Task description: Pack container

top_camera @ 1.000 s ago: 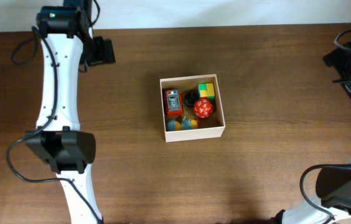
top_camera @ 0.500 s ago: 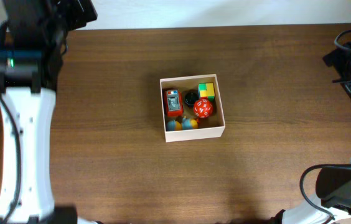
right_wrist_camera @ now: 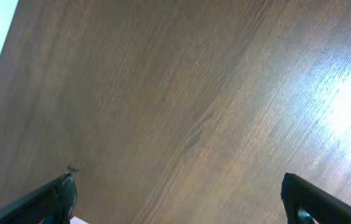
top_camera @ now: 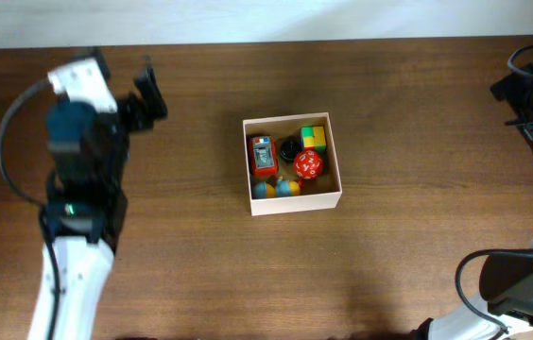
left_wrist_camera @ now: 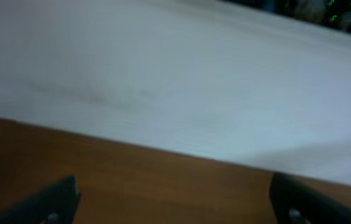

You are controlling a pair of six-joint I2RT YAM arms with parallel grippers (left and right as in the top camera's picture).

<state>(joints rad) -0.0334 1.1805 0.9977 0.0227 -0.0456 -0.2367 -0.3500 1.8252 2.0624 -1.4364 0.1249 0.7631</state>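
The container (top_camera: 297,201), a square white-walled box, sits mid-table in the overhead view. In it lie a red and grey toy (top_camera: 263,156), a black piece (top_camera: 289,148), a green and yellow cube (top_camera: 315,138), a red die (top_camera: 308,165) and small blue and orange balls (top_camera: 276,188). My left gripper (top_camera: 153,93) hangs well left of the box, open and empty; its wrist view (left_wrist_camera: 175,210) shows bare wood, a white surface beyond the table edge and a dark strip with green lights past that. At the table's far right, my right gripper (top_camera: 524,106) is also open, with only wood between its fingers (right_wrist_camera: 51,202).
The brown wooden table (top_camera: 418,246) ends at its back edge along a white surface (top_camera: 342,17). The left arm (top_camera: 77,189) rises from the front left. The right arm's base (top_camera: 517,283) stands at the front right.
The left arm has swung about: it rose close to the camera half a second ago and now stands lower, its gripper again left of the box. The right arm and the box are unmoved.
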